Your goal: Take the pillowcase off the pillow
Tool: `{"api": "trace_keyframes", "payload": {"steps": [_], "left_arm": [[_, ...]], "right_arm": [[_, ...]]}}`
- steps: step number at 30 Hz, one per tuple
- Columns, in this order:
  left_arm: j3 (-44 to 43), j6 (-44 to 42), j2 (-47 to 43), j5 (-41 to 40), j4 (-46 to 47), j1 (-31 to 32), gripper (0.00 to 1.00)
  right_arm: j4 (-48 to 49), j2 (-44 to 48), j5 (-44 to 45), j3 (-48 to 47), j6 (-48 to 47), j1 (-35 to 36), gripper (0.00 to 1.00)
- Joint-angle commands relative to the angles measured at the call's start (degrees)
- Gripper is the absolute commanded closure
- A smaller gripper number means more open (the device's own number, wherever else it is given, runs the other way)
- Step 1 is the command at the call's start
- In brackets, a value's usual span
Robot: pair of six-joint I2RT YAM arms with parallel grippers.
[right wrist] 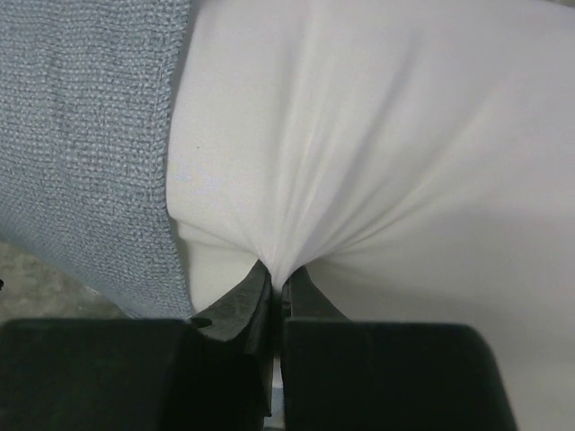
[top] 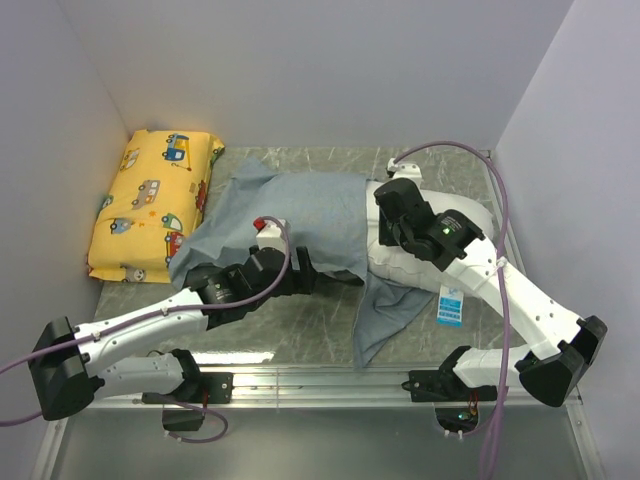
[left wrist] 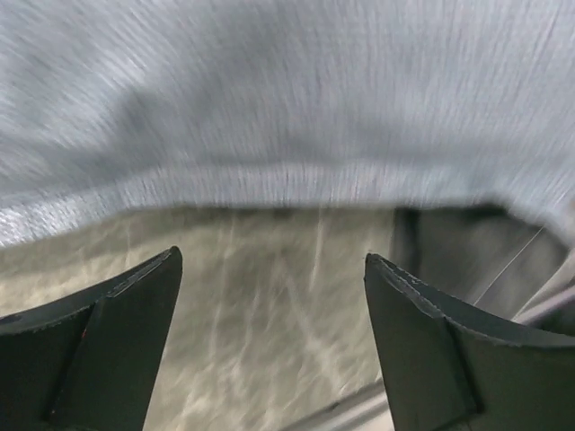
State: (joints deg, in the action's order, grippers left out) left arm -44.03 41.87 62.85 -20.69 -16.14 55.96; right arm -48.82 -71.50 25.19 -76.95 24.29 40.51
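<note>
Pillow, bared right end pinched tight in right gripper; pillowcase, draped over its left part, hem just ahead of left gripper (jaws wide apart, empty): advisable to hold pillow anchored, close on hem alone, draw leftward, low over table.

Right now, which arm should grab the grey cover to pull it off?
Left. The left pincer stands open, facing the pillowcase hem, ready to grab it. The right pincer is busy, shut on the pillow.
</note>
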Motion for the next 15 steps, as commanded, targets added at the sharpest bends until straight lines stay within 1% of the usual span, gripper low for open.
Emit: {"api": "trace_keyframes", "payload": {"steps": [1,4,6,8,10,11,15], "left_arm": [[0.7,7.1,-0.9,-8.4,8.3,0.5,0.12],[1.8,13.1,-0.4,-8.5,9.0,0.5,0.12],[3.9,17.4,-0.1,-8.4,11.3,0.5,0.12],[6.0,21.1,-0.4,-10.6,13.0,0.7,0.11],[6.9,21.2,-1.0,-12.3,15.4,0.9,0.1],[7.0,19.5,-0.4,-13.3,16.1,0.9,0.09],[3.1,15.2,4.9,-16.0,17.1,1.0,0.09]], "right_arm": [[3.2,2.9,2.6,-4.7,-1.2,-0.1,1.0],[2.4,3.0,2.8,-5.3,-1.2,0.0,1.0],[2.1,3.2,2.8,-5.5,-1.2,0.0,1.0],[2.1,3.4,2.4,-5.7,-1.2,0.0,1.0],[2.1,3.7,2.1,-5.7,-1.2,0.1,1.0],[2.0,3.7,2.2,-5.8,-1.2,0.2,1.0],[1.4,4.0,2.5,-6.5,-1.3,0.0,1.0]]}}
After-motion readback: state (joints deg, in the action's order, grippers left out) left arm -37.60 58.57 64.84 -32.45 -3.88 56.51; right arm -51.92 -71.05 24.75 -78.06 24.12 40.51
